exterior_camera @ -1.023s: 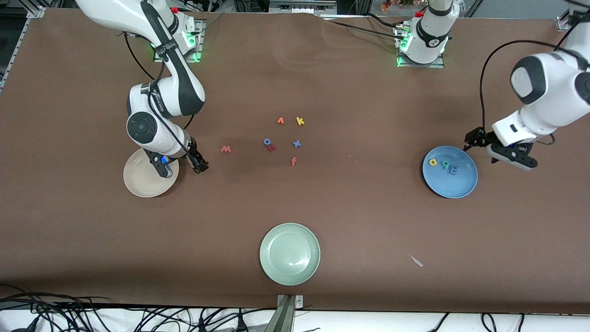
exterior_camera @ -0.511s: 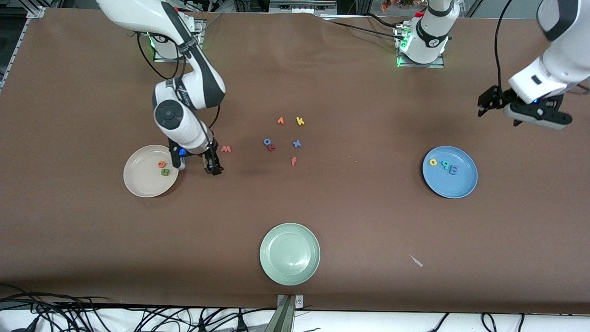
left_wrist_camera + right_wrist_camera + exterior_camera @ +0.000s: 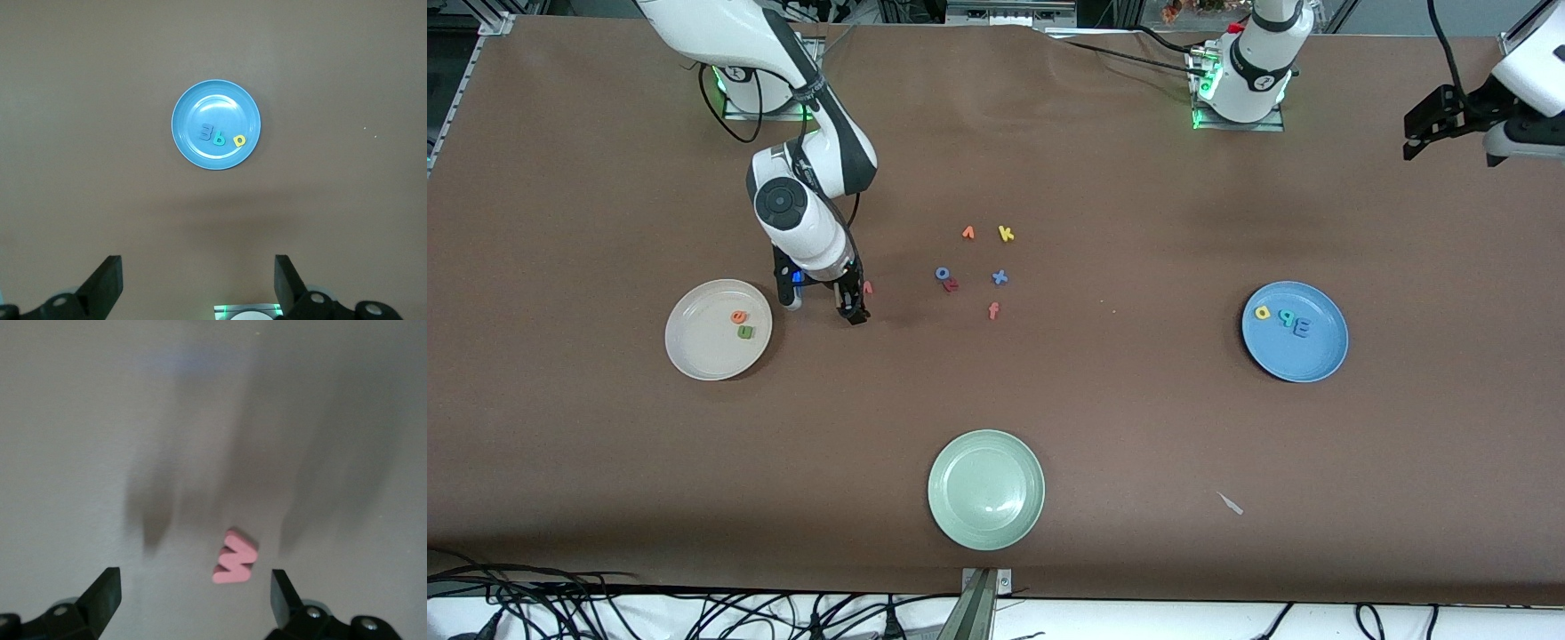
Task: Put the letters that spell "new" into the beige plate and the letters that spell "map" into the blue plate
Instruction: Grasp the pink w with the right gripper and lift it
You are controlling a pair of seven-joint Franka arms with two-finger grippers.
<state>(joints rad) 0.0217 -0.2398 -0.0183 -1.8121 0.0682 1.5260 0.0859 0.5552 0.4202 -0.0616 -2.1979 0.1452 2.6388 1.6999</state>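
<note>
Nearest the front camera stands a pale green plate, which holds nothing. Farther from the camera, the beige plate at the right arm's end of the table holds the orange e and the dark green n; the blue plate at the left arm's end holds the yellow a, the teal p and the blue m. One task item remains outside its plate: the pinkish-red w, lying flat on the brown table just beside the beige plate, toward the table's middle. Handling judgement: the w appears to be a thin foam piece, light and soft; it is likely to compress under the fingers and may skid if struck on one side only, so it should be taken across its outer edges with the fingers lowered to the table surface. The right gripper hangs low over the w with its fingers spread wide, one on each side of the letter and holding nothing; the arm reaches down steeply from its base, wrist nearly vertical. Farther still lie the spare letters, including the orange-red f, blue x and yellow k. The left gripper waits high at the table's edge, fingers apart and empty.
</note>
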